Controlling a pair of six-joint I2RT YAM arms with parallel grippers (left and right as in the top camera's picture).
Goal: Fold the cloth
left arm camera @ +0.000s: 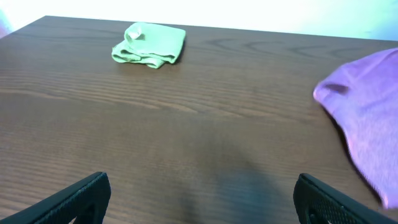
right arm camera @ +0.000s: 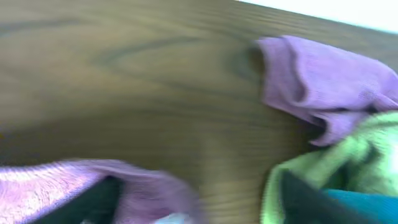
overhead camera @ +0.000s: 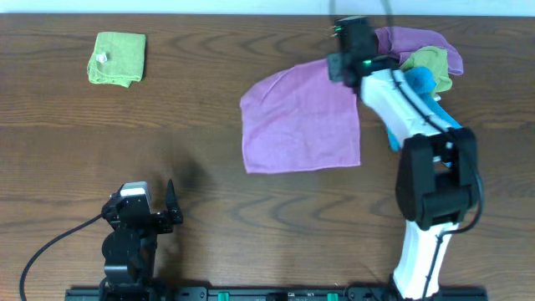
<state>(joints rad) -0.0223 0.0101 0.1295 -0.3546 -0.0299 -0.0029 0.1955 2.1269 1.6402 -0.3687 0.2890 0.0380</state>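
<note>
From the overhead view I see the purple cloth (overhead camera: pixel 301 125) lying mostly flat on the counter (overhead camera: pixel 167 125), right of centre and closer to the far edge. Its far right corner rises toward my right gripper (overhead camera: pixel 343 65), which sits right at that corner. The right wrist view is blurred. Purple fabric seems to drape over one finger, but the gripper is opening, not clamped on it.

Just beyond that gripper, at the far right corner of the counter, is a heap of cloths (overhead camera: pixel 422 58) in purple, green and blue. It touches or nearly touches the spread cloth.

My left gripper (left arm camera: pixel 202 180) hangs over the near left part of the counter, released, with its fingers wide apart and nothing between them. A folded green cloth (overhead camera: pixel 117 58) rests near the far left corner, well apart from everything else.
</note>
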